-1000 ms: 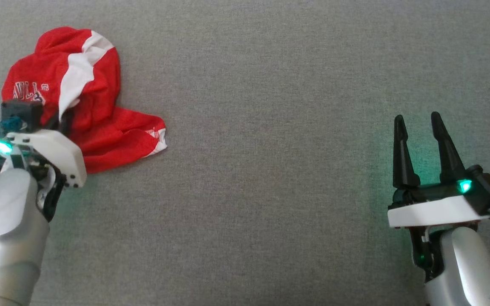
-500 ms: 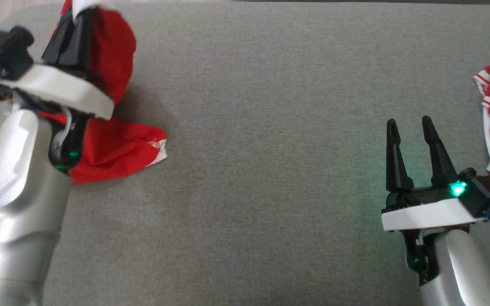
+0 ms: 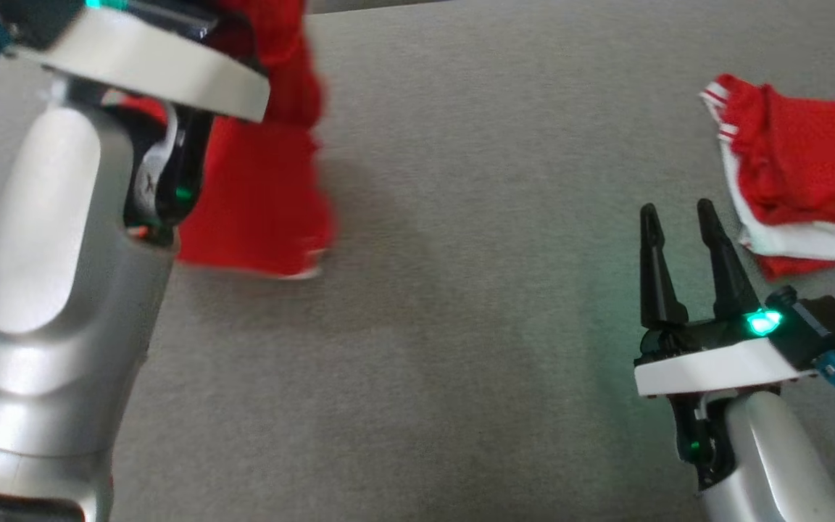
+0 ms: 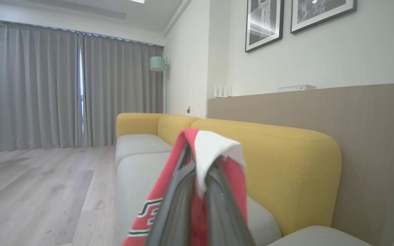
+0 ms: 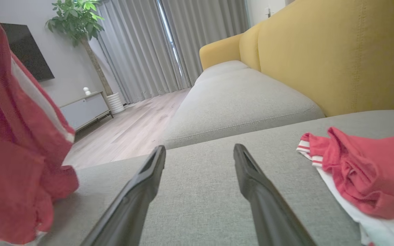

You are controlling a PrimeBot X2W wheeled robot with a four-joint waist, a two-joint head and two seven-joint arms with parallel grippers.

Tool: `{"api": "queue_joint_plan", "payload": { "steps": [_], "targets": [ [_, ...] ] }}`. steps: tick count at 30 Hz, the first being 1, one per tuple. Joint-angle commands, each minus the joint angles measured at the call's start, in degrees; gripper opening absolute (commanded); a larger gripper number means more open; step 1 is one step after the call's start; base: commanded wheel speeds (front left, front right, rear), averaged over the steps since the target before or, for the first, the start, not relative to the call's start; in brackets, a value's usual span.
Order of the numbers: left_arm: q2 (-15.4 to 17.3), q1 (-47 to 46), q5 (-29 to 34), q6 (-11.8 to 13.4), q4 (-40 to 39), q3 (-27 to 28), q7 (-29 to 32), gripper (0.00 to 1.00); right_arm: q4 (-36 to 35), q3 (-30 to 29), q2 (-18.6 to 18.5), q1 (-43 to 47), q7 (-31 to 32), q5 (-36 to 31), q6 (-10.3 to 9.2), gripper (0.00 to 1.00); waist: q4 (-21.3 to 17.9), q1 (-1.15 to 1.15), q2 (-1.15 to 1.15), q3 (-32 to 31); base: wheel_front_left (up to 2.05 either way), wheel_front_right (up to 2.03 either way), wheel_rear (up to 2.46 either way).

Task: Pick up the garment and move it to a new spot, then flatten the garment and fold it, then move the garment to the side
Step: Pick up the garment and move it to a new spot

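Observation:
The garment (image 3: 265, 181) is red with white panels and hangs blurred above the grey cushion (image 3: 461, 348) at the upper left, its lower hem just off the surface. My left gripper (image 4: 197, 160) is shut on a red and white fold of the garment (image 4: 214, 150), which drapes over its fingertips in the left wrist view. In the head view my left forearm (image 3: 48, 254) covers part of the cloth. My right gripper (image 3: 678, 217) stands open and holds nothing, low over the cushion at the right. The right wrist view has the hanging garment (image 5: 15, 143) at its left edge.
A second red and white garment (image 3: 802, 174) lies folded on the cushion just right of my right gripper (image 5: 200, 150). The yellow sofa backrest (image 5: 320, 51) runs behind. Wooden floor (image 4: 36, 191) lies beyond the cushion's edge.
My left arm has lifted the garment off the cushion and carried it up and to the right. The head view has shifted, bringing more of the second garment in. The right gripper stays open.

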Motion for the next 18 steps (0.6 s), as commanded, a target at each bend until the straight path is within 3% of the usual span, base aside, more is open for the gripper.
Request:
{"api": "queue_joint_plan", "payload": {
  "steps": [1, 8, 9, 10, 18],
  "targets": [
    [1.61, -2.96, 0.57, 0.44, -2.03, 1.61, 0.43, 0.00, -1.82, 1.55, -0.20, -2.12, -0.61, 0.37, -0.05, 1.00, -2.20, 0.00, 0.00, 0.03, 0.00, 0.00, 0.00],
    [-1.21, -7.93, 0.99, 0.96, 5.52, 0.13, 0.70, 0.00, -2.07, 3.15, -0.20, -3.21, -0.61, 1.97, -0.05, 1.00, -6.84, 0.00, 0.00, 1.49, 0.00, 0.00, 0.00],
    [-1.72, -8.78, 1.00, 0.47, 7.62, -0.23, 0.10, 0.83, -2.09, 3.46, -0.20, -3.45, -0.61, 2.19, -0.05, 1.00, -7.39, 0.00, 0.00, 1.80, 0.00, 0.00, 0.00],
    [-2.21, -9.56, 0.95, -0.09, 9.82, -0.57, -0.56, 1.00, -2.12, 3.80, -0.20, -3.70, -0.61, 2.39, -0.05, 1.00, -7.91, 0.00, 0.00, 2.10, 0.00, 0.00, 0.00],
    [-3.06, -12.57, 1.29, -3.51, 22.28, -1.44, -7.89, 1.00, -2.56, 4.10, -0.20, -4.25, -0.61, 2.86, -0.05, 1.00, -8.00, 0.00, 0.00, 2.88, 0.00, 0.00, 0.00]
  ]
}}
